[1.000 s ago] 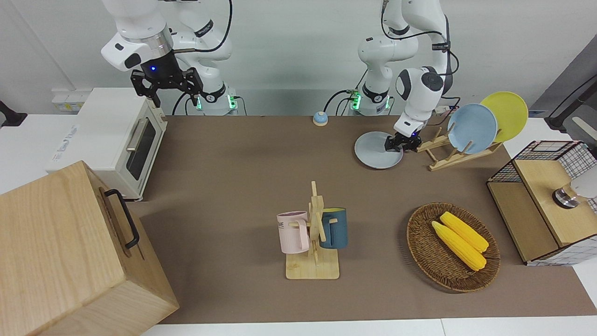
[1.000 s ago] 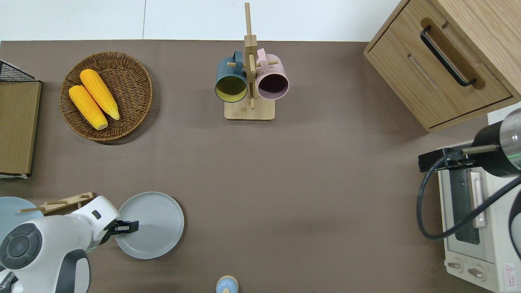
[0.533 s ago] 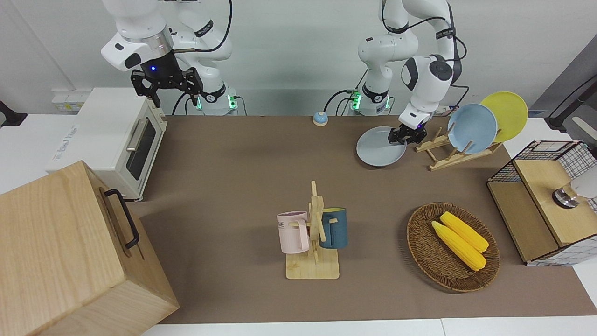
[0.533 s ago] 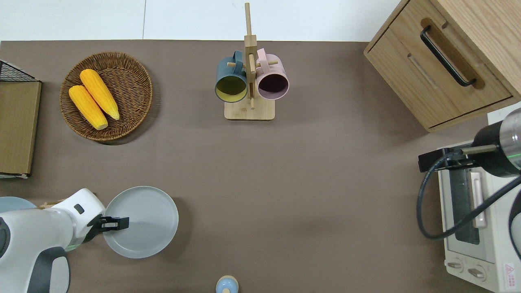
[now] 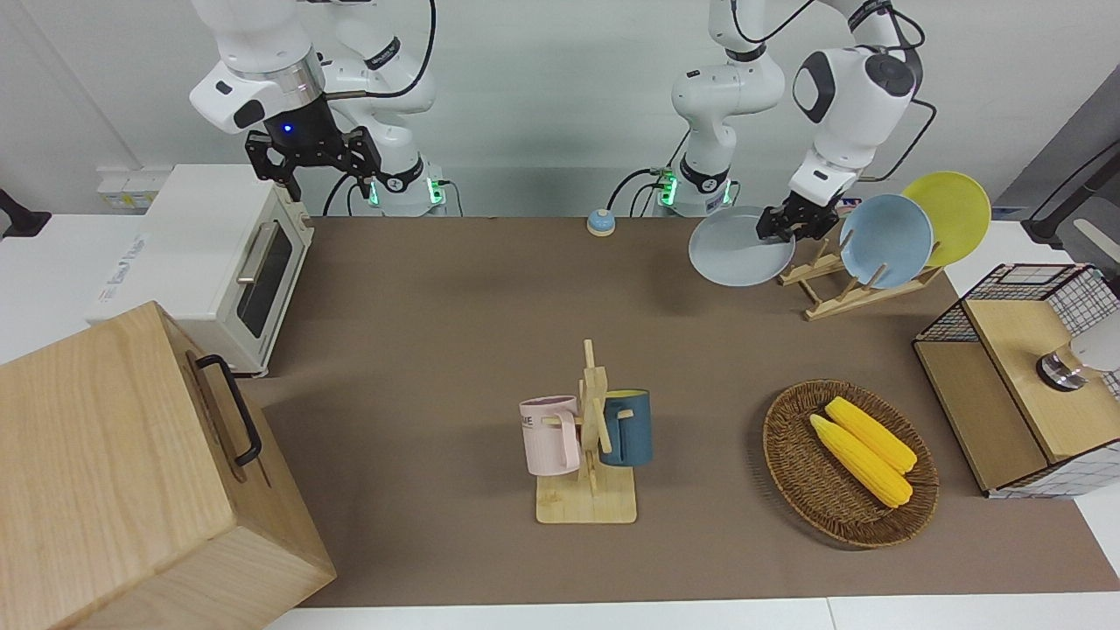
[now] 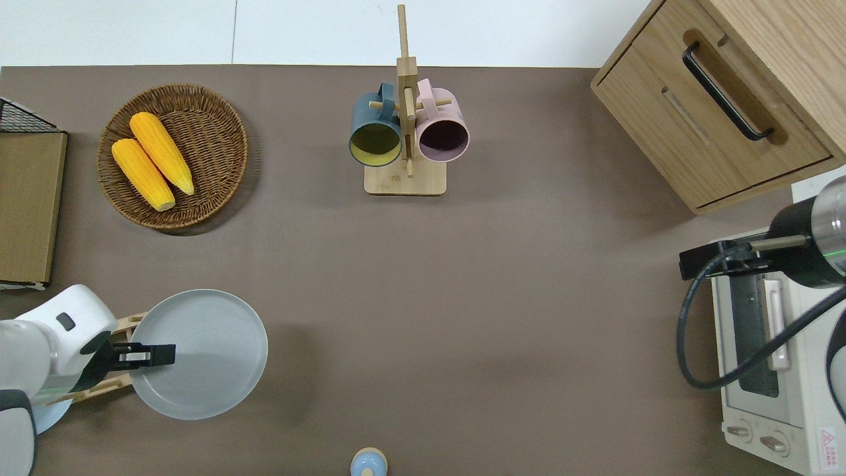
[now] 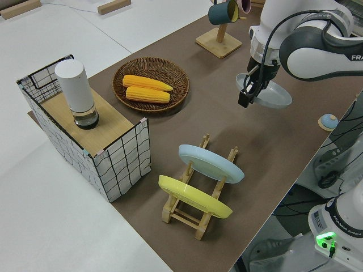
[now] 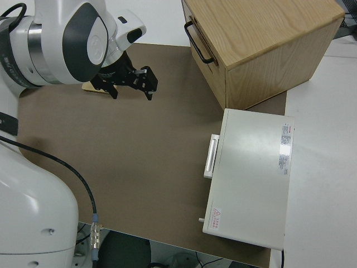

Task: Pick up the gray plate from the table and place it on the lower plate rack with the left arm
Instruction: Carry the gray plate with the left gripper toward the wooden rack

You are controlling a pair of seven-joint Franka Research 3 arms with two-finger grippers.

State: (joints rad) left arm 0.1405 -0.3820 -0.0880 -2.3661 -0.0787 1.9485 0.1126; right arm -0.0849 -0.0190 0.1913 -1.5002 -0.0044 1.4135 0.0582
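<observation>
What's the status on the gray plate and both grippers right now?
Left gripper shut on gray plate, plate in the air beside the lower plate rack. Right arm parked, right gripper open. Light blue plate and yellow plate fill upper slots; lower slots free.

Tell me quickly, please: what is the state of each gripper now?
Left gripper: closed on the rim of the gray plate, holding it above the table.
Right gripper: open, holding nothing, parked.

The right gripper (image 8: 133, 85) hangs open at ten o'clock; the white toaster oven (image 8: 251, 177) sits at four.
</observation>
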